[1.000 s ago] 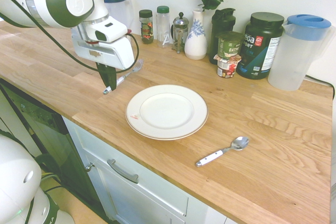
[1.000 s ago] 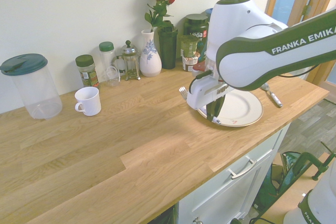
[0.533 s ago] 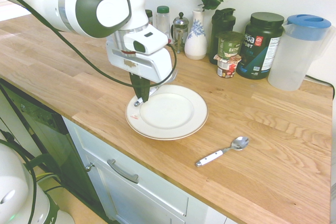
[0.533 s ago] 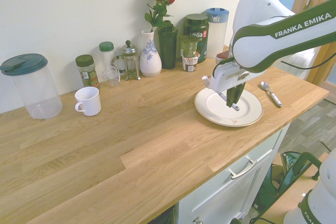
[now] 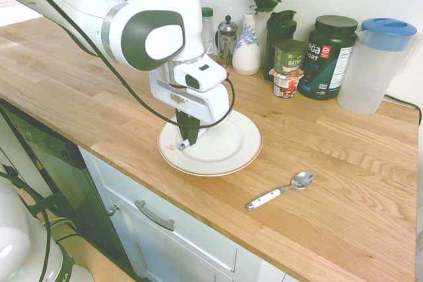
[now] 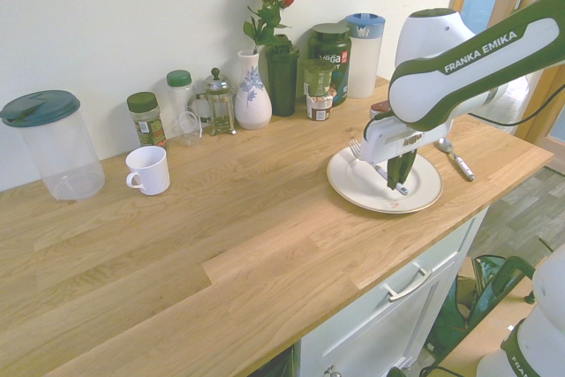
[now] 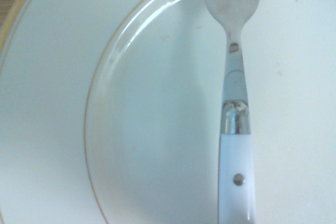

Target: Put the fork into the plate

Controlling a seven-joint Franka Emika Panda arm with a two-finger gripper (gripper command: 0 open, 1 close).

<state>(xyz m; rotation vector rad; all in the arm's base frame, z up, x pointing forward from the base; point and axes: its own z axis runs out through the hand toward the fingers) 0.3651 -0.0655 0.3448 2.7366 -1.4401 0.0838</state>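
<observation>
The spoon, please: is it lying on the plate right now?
No, the spoon lies on the wooden counter, apart from the plate.

Opposite exterior views share plate point(image 5: 225, 153) (wrist close).

Over the plate point(image 6: 424, 198) the gripper point(image 6: 398, 181) grips the fork point(image 6: 378, 168), whose tines stick out past the plate's rim toward the vase point(image 6: 252, 93). A spoon point(image 6: 455, 160) lies just beside the plate.

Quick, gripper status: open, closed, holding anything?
Gripper: closed on the fork, held over the plate.
</observation>
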